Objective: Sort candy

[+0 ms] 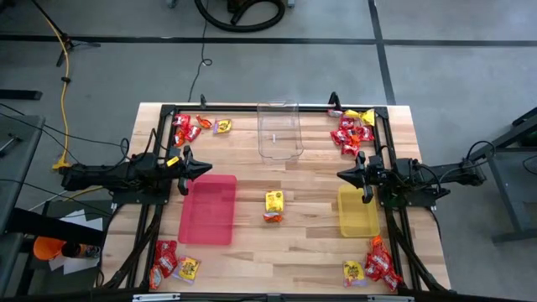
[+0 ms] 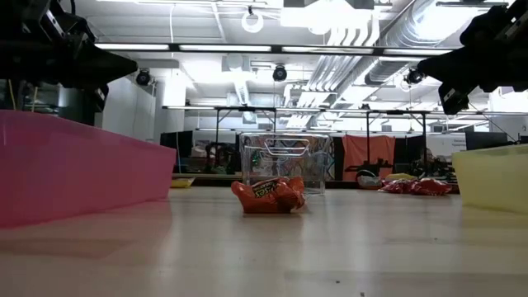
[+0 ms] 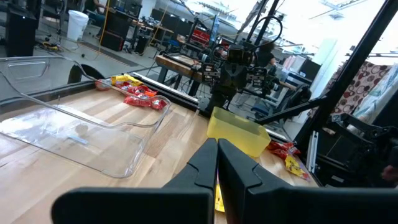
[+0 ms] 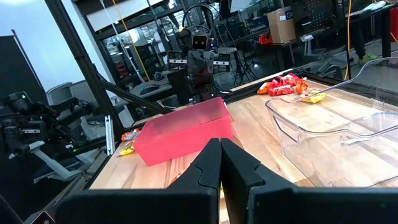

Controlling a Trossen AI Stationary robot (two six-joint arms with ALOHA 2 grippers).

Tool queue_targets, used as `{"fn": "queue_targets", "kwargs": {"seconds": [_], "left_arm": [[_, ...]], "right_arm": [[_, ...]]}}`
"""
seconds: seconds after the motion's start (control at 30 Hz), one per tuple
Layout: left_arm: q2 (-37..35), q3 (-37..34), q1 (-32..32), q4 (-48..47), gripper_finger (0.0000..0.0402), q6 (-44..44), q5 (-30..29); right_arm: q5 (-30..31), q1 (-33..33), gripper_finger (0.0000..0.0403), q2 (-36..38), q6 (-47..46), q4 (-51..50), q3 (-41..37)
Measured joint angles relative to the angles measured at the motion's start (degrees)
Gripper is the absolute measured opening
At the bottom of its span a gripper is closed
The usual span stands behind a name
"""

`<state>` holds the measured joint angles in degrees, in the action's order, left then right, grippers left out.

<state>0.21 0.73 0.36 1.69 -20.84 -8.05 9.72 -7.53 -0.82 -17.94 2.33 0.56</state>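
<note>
Lying near the table's centre, between the pink tray (image 1: 208, 209) and the yellow tray (image 1: 357, 211), we list two candy packets (image 1: 273, 205): one yellow, one red-orange touching its 6 o'clock end, so the pair's long axis runs 12 to 6 in the high view. We record the left gripper (image 1: 204, 169) at about 10 o'clock from this pair, fingers pressed together and holding nothing, hovering over the pink tray's 12 o'clock edge and pointing toward 3. We record the right gripper (image 1: 344, 175) at about 2 o'clock from the pair, likewise closed and empty, pointing toward 9, above the yellow tray's 12 o'clock end. Further candy lies in four corner heaps: at 10 o'clock (image 1: 190, 127), at 2 o'clock (image 1: 353, 131), at 7 o'clock (image 1: 173, 262) and at 5 o'clock (image 1: 374, 268). We note a clear tub (image 1: 279, 130) at 12 o'clock from the centre pair. Nothing stands between either gripper and the centre pair.
</note>
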Motion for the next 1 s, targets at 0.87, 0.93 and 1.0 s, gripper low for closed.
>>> {"fn": "queue_targets", "kwargs": {"seconds": [0.87, 0.93, 1.0], "left_arm": [[0.0, 0.0, -0.02, -0.02, 0.0001, -0.01, 0.0], [0.0, 0.0, -0.02, -0.02, 0.0001, -0.01, -0.02], [0.0, 0.0, -0.02, 0.0, 0.0001, -0.01, -0.02]], "right_arm": [[31.35, 7.37, 0.0018, -17.64, -18.42, 28.19, 12.14], [30.12, 10.34, 0.0041, -21.57, -22.95, 15.48, 17.71], [26.29, 14.12, 0.007, -24.64, -29.03, -1.34, 23.78]]}}
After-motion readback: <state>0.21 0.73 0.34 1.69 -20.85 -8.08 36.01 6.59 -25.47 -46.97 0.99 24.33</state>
